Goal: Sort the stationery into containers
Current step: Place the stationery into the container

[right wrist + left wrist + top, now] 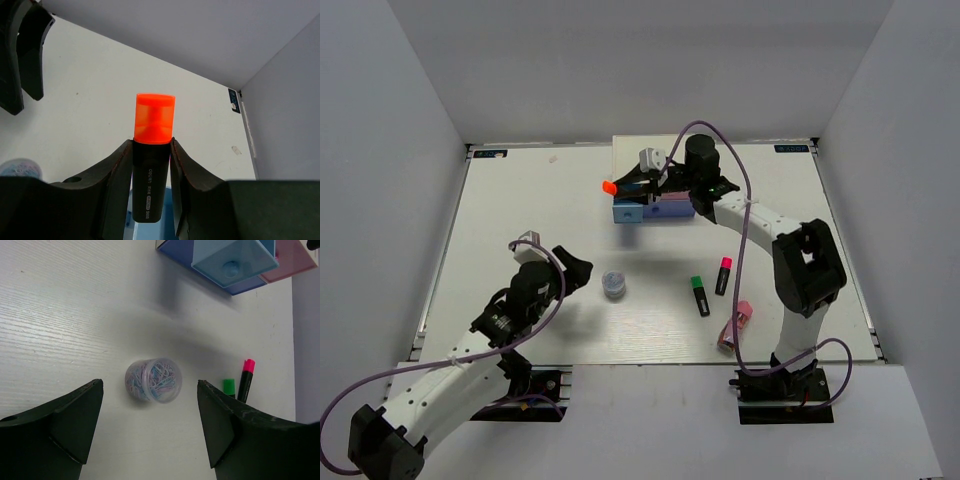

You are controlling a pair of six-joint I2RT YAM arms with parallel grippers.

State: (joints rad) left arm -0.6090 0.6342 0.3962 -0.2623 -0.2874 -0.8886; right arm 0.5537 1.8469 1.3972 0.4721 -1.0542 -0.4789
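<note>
My right gripper is shut on the black body of the orange-ended highlighter, its orange end pointing left. It hangs over the drawer chest, whose light blue drawer stands pulled out beside the pink one. The round pot of paper clips stands on the table. My left gripper is open just short of the pot, apart from it. The green highlighter, the pink-red highlighter and the pink tube lie near the right arm.
The right arm hides much of the chest from above. White walls close in the table at the back and both sides. The two loose highlighters lie right of the pot.
</note>
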